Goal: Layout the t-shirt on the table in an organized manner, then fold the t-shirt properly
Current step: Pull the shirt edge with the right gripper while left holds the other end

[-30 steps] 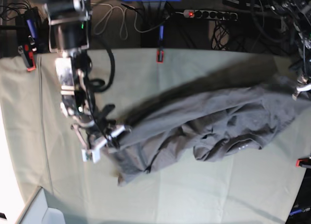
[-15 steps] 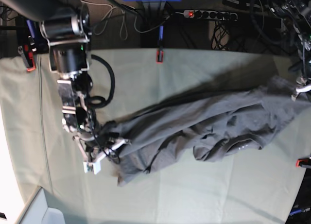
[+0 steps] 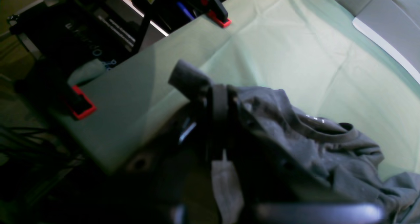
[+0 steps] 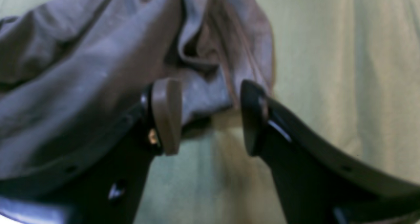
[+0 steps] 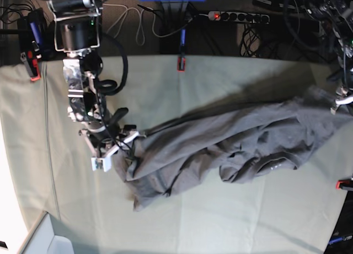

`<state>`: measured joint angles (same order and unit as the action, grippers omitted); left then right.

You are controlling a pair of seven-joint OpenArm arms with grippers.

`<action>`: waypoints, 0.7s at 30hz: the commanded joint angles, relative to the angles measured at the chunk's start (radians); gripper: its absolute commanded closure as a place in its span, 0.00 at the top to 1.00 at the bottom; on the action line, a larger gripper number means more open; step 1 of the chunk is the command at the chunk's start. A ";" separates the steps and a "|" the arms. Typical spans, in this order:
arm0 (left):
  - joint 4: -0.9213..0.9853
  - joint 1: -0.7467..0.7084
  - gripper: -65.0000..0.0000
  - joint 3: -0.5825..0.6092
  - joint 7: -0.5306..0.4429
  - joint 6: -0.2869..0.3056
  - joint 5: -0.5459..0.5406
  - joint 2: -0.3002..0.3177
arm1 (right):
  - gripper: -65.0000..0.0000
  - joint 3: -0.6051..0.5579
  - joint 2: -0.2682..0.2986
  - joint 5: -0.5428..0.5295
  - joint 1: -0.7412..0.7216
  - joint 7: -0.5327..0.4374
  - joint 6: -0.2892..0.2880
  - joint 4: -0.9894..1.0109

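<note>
The dark grey t-shirt point(image 5: 231, 144) lies crumpled in a long band across the table point(image 5: 220, 226), with its collar and white label point(image 5: 274, 166) toward the right. My right gripper point(image 5: 118, 149) hovers at the shirt's left end, open. In the right wrist view, the right gripper point(image 4: 210, 119) has its jaws spread wide, and the t-shirt point(image 4: 98, 69) has its edge just past the fingertips point(image 4: 165, 115), ungripped. My left gripper point(image 3: 213, 119) is shut on a pinch of the t-shirt point(image 3: 295, 145) near the table's point(image 3: 295, 53) right edge. That left gripper point(image 5: 343, 102) holds the cloth well above the table.
Red clamps point(image 5: 181, 63) point(image 5: 34, 66) point(image 5: 345, 183) grip the table's edges. A power strip point(image 5: 237, 15) and cables lie behind the far edge. A pale grey panel point(image 5: 44, 237) sits at the near left corner. Bare cloth surrounds the shirt in front and at the left.
My right gripper has opened and let go of the shirt's left end, which now rests on the table. The left gripper has kept its hold.
</note>
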<state>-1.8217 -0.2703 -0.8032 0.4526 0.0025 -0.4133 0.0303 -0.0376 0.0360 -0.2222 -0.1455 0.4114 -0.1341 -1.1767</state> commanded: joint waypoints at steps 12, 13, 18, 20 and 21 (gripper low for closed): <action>0.023 0.004 0.00 -0.005 -0.028 0.001 -0.006 0.010 | 0.29 -0.003 -0.002 -0.010 -0.049 -0.022 -0.009 0.053; 0.024 0.004 0.00 -0.005 -0.028 0.001 -0.006 0.010 | 0.22 -0.003 -0.002 -0.010 -0.050 -0.022 -0.009 0.053; 0.024 0.004 0.00 -0.005 -0.028 0.001 -0.006 0.010 | 0.00 -0.003 -0.002 -0.012 -0.044 -0.019 -0.009 0.044; 0.024 0.004 0.00 -0.008 -0.028 0.001 -0.006 0.010 | 0.00 -0.002 0.002 -0.012 -0.018 -0.021 -0.009 0.005; 0.023 0.004 0.00 -0.009 -0.028 0.001 -0.006 0.010 | 0.00 0.000 0.005 -0.012 0.005 -0.021 -0.009 -0.035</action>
<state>-1.7802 -0.2703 -0.8074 0.4519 0.0013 -0.4156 0.0296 -0.0402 0.0360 -0.2234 -0.1242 0.4160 -0.1345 -1.1915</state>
